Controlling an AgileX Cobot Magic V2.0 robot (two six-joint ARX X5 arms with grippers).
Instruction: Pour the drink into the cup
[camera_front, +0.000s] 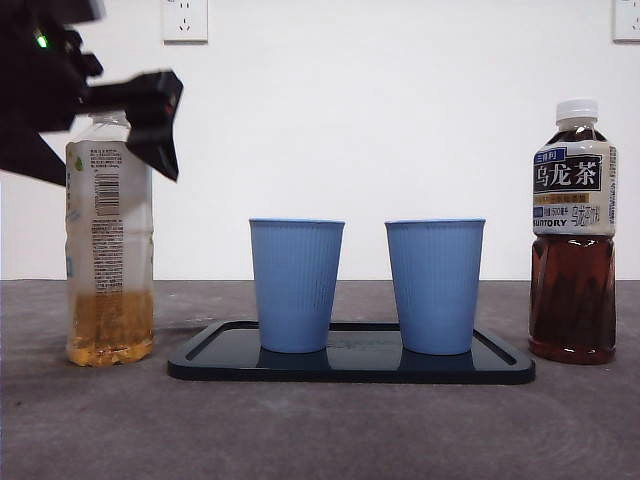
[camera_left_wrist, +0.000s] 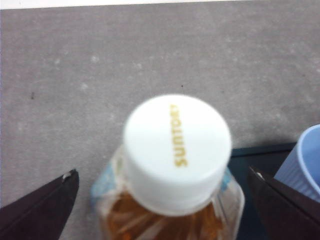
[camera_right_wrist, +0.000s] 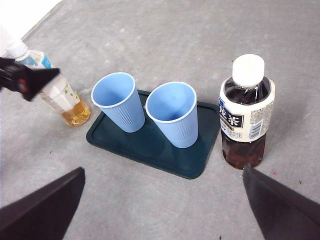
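Left fingers (camera_left_wrist: 165, 200) are spread wide, one tip either side of the pale bottle (camera_left_wrist: 170, 210), not touching it; we see a gap on both sides in the left wrist view. The white cap (camera_left_wrist: 177, 150) reads SUNTORY and sits between the tips. In the front view the left gripper (camera_front: 150, 120) enters from the upper left of the frame, black, level with the neck of that bottle (camera_front: 108, 240).

Right fingers (camera_right_wrist: 165, 200) are also released, wide apart, nothing between them. That arm sits high above the counter (camera_right_wrist: 150, 30), looking down on the whole setup.

Layout in the front view:
- pale bottle at far left, upright on the counter, amber liquid only in the lower part, cap on
- dark tray (camera_front: 350, 365) centre, flat on the counter
- left cup (camera_front: 296, 285) and right cup (camera_front: 434, 285), both blue, ribbed, upright on the tray, side by side with a gap between
- dark tea bottle (camera_front: 573, 230) at far right, upright, white cap on, just beside the tray's right end, mostly full

The right wrist view shows both cups (camera_right_wrist: 120, 102) (camera_right_wrist: 172, 115) empty, the tea bottle (camera_right_wrist: 247, 112) lower right of the tray (camera_right_wrist: 150, 145), and the pale bottle (camera_right_wrist: 60, 95) at the left edge with the other gripper's black tip across it.
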